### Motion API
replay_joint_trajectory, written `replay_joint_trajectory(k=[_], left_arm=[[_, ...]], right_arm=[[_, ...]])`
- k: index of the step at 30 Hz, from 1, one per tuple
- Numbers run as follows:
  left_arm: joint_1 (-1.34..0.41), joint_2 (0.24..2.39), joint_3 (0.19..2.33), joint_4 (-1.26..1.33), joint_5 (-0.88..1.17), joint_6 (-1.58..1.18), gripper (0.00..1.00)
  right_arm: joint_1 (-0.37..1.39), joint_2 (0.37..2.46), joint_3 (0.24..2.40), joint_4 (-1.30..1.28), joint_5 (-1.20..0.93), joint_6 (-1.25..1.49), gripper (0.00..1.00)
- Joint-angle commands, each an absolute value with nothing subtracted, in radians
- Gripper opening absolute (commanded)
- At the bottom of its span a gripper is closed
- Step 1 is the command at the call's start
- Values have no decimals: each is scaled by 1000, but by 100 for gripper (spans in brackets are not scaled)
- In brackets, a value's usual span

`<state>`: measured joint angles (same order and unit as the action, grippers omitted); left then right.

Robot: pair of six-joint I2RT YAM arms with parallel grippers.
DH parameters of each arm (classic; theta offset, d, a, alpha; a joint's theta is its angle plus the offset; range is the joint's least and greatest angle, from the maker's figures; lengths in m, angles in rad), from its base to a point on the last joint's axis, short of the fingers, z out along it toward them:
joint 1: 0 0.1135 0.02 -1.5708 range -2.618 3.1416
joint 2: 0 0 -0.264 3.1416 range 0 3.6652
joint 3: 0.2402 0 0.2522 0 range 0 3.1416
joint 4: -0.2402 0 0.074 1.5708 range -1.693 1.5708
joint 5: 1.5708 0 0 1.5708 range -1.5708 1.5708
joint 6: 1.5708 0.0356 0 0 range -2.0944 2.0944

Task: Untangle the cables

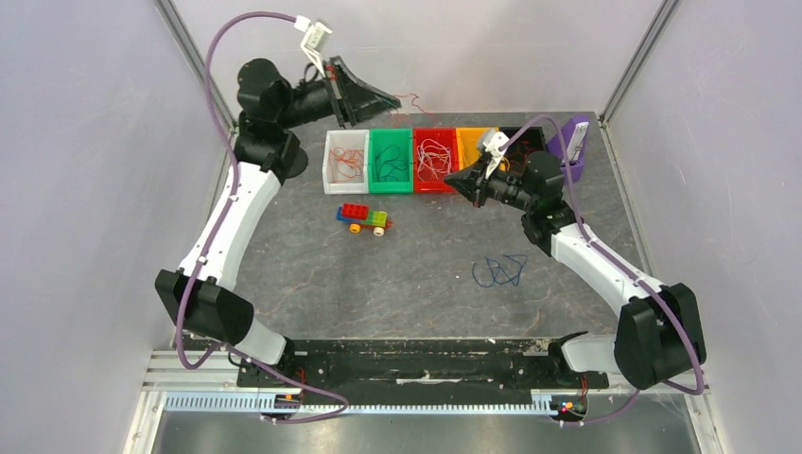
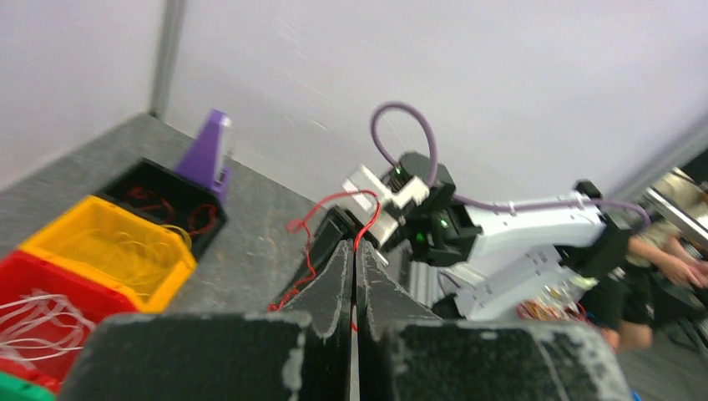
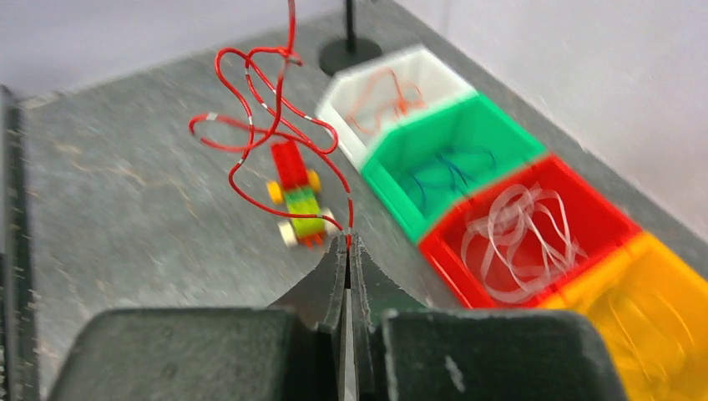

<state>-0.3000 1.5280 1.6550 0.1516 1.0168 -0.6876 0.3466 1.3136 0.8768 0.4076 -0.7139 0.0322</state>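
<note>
Both the left arm (image 1: 227,218) and the right arm (image 1: 605,270) have smooth white link shells joined by bulky black joint housings (image 1: 203,307). A thick purple hose (image 1: 210,52) runs along each arm. The bases sit on a black rail (image 1: 416,357). A white bracket (image 1: 315,36) is mounted at the wrist. The left gripper (image 2: 354,246) and right gripper (image 3: 348,241) have black wedge-shaped fingers (image 3: 321,288) with scuffed, greyish edges. Small green lights (image 2: 417,236) glow on the right wrist.

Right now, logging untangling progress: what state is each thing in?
left pincer: shut on red cable
right pincer: shut on red cable
blue cable: loose on table
red bin: holds white cables
green bin: holds dark cables
white bin: holds orange cable
toy car: upright on table
</note>
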Motion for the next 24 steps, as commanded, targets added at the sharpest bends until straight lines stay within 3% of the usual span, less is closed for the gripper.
replay_joint_trajectory(k=[1,10,15,24], left_arm=[[-207,1482,1734,172,921,-668,2],[-160,1438,1722,54,854,-496,2],[-166,1456,1696,6,868,-449,2],[-417,1590,1709,-225,733,-268,2]], right_arm=[[281,1323,848,147,-555,-167,0],[101,1315,782,26,-508,-202,0],[62,1273,807,25,-586,-185,0],[119,1209,970,65,-884,41,0]])
